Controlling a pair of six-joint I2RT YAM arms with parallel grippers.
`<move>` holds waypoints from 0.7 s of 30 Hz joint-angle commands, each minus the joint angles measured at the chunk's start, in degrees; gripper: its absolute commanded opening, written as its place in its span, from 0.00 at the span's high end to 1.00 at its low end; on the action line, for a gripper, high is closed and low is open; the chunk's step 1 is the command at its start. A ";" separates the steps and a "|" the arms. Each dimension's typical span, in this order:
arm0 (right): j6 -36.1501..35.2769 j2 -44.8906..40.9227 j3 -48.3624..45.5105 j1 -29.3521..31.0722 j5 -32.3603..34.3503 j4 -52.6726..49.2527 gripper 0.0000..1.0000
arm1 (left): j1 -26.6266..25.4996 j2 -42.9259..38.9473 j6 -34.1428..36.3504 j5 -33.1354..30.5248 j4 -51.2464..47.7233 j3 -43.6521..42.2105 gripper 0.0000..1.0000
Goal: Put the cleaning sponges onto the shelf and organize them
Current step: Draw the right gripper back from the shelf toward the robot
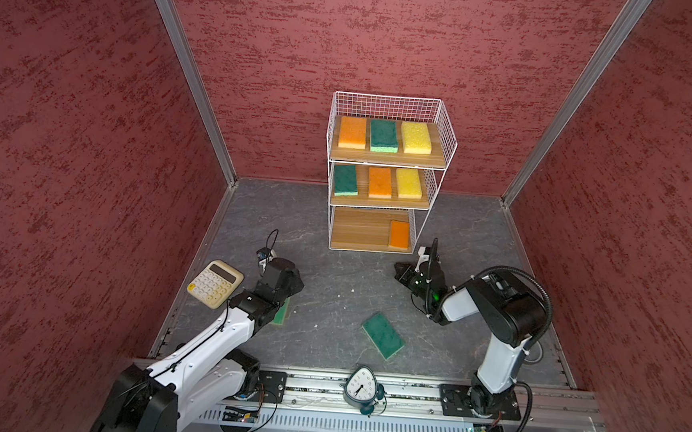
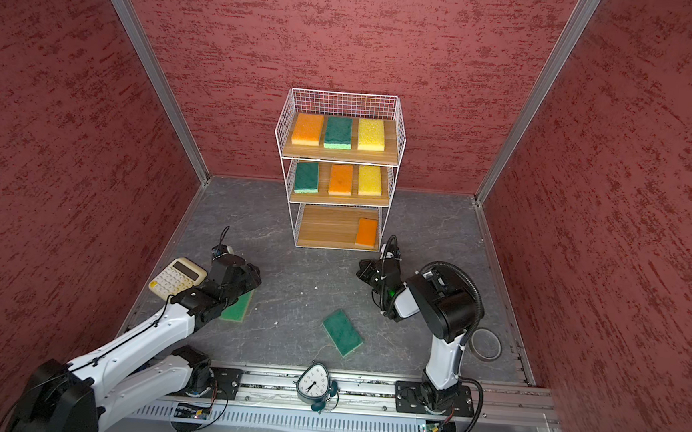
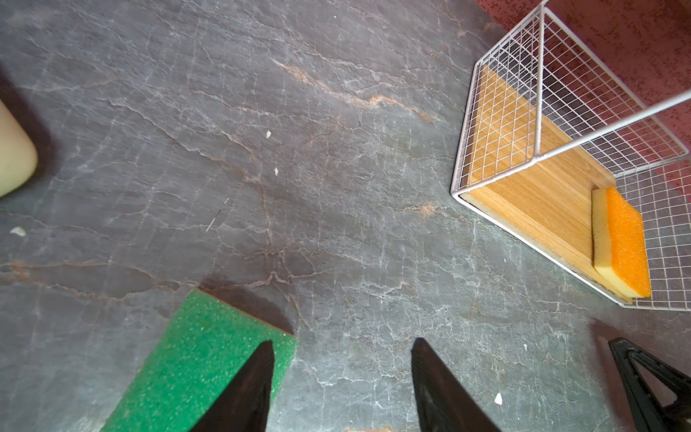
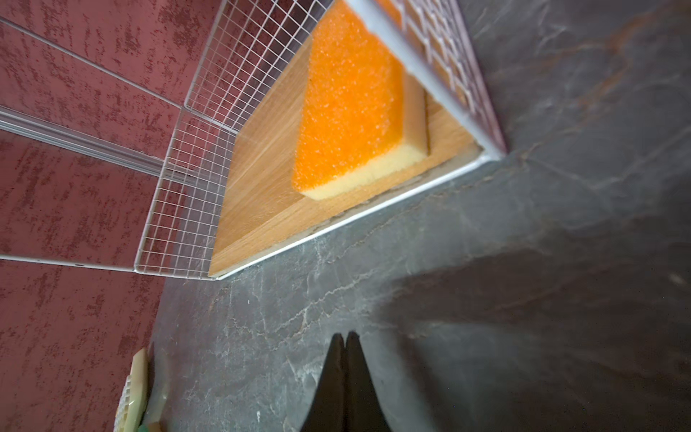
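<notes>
The left gripper (image 3: 343, 341) is held parted and empty, 1 finger (image 3: 254, 374) over a green sponge (image 3: 194, 366). The right gripper (image 4: 346, 333) is pressed closed, empty. 1 more green sponge (image 1: 383, 335) lies on the floor (image 1: 332, 274); 7 sponges (image 1: 384, 135) are on the shelf (image 1: 385, 103): 3, 3, 1.

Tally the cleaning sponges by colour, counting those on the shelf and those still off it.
Green sponges: 4 (two on the shelf, two on the tabletop)
Orange sponges: 3 (all on the shelf)
Yellow sponges: 2 (both on the shelf)
Total: 9
</notes>
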 commanded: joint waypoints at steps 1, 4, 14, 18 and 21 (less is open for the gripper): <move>2.19 1.95 1.73 -0.72 -0.17 5.51 1.00 | -0.31 0.29 0.03 -1.14 1.25 1.52 0.41; 5.31 4.13 1.30 -0.90 1.99 9.49 1.00 | -0.25 0.80 0.03 -1.06 1.76 1.53 0.41; 11.41 8.16 0.78 -0.97 8.64 16.72 1.00 | -0.24 2.84 -0.72 -0.37 3.79 1.18 0.41; 14.99 10.13 0.84 -0.99 10.85 18.69 1.00 | -0.22 3.81 -1.05 -0.24 4.82 1.18 0.41; 17.49 12.58 2.34 -0.97 11.36 20.53 1.00 | -0.26 4.47 -1.38 0.04 5.34 1.13 0.42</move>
